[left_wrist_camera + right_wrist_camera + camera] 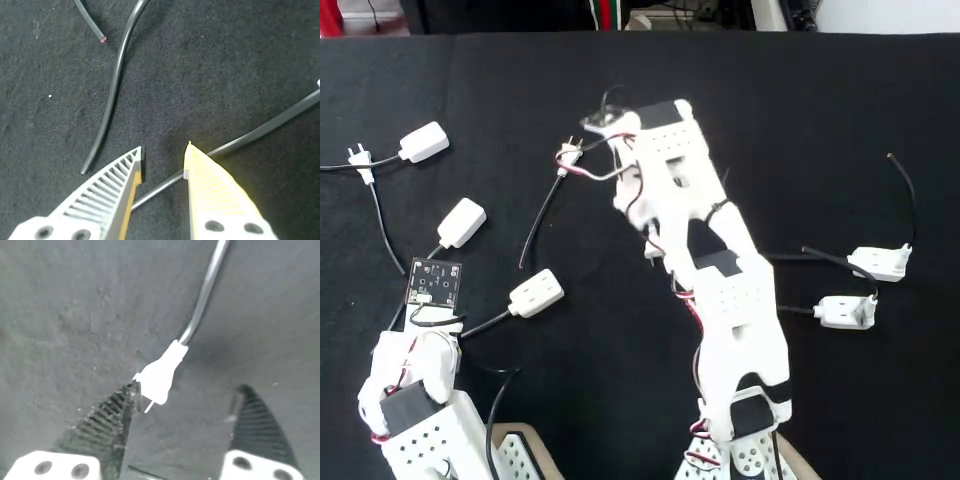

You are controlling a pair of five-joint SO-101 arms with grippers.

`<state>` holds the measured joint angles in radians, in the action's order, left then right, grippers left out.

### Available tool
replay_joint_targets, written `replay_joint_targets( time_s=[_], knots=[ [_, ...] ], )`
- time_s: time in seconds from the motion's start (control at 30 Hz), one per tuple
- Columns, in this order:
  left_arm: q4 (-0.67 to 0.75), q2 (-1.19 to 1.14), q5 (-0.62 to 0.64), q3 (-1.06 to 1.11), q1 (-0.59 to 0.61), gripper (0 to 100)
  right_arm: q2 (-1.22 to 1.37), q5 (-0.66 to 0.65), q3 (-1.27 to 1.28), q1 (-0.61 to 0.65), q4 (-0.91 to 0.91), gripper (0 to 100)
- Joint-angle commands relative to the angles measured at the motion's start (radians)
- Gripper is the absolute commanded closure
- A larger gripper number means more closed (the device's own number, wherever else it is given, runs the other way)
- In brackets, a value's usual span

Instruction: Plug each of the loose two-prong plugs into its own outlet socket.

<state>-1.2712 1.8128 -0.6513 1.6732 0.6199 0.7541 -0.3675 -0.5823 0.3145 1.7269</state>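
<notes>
Right tool (pixel 188 388) astride white two-prong plug (pixel 161 375)

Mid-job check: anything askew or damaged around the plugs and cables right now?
Nothing looks broken. Two oddities: the white plug sits off-centre in the open right gripper, close against one finger rather than midway. And a black cable near the left gripper ends in a cut tip showing copper colour, with no plug on it.

just a black cloth (pixel 820 90) under everything, and past the cloth's far edge some background stuff: a red and green strip (pixel 604 12), a pale box (pixel 660 18), a white wall (pixel 890 15)
</notes>
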Motion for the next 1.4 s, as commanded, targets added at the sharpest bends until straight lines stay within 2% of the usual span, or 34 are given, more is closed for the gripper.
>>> replay_joint_targets(
  time_s=[0.0,0.1,0.4,0.53,0.8,1.13,1.37],
  knots=[
    [-0.009,0.009,-0.012,0.005,-0.007,86,-0.016,0.018,0.045,0.008,0.034,81.9],
    [-0.009,0.009,-0.012,0.005,-0.007,86,-0.012,0.018,0.11,0.011,0.034,85.1],
    [-0.009,0.009,-0.012,0.005,-0.007,86,-0.019,0.057,0.154,0.014,-0.037,85.1],
    [-0.009,0.009,-0.012,0.005,-0.007,86,-0.035,0.061,0.082,0.012,0.04,83.3],
    [-0.009,0.009,-0.012,0.005,-0.007,86,-0.143,0.06,0.068,0.006,0.037,79.4],
    [-0.009,0.009,-0.012,0.005,-0.007,86,0.018,0.054,0.039,-0.043,-0.066,79.4],
    [-0.009,0.009,-0.012,0.005,-0.007,86,0.11,0.057,-0.035,-0.015,-0.066,79.7]
  ],
)
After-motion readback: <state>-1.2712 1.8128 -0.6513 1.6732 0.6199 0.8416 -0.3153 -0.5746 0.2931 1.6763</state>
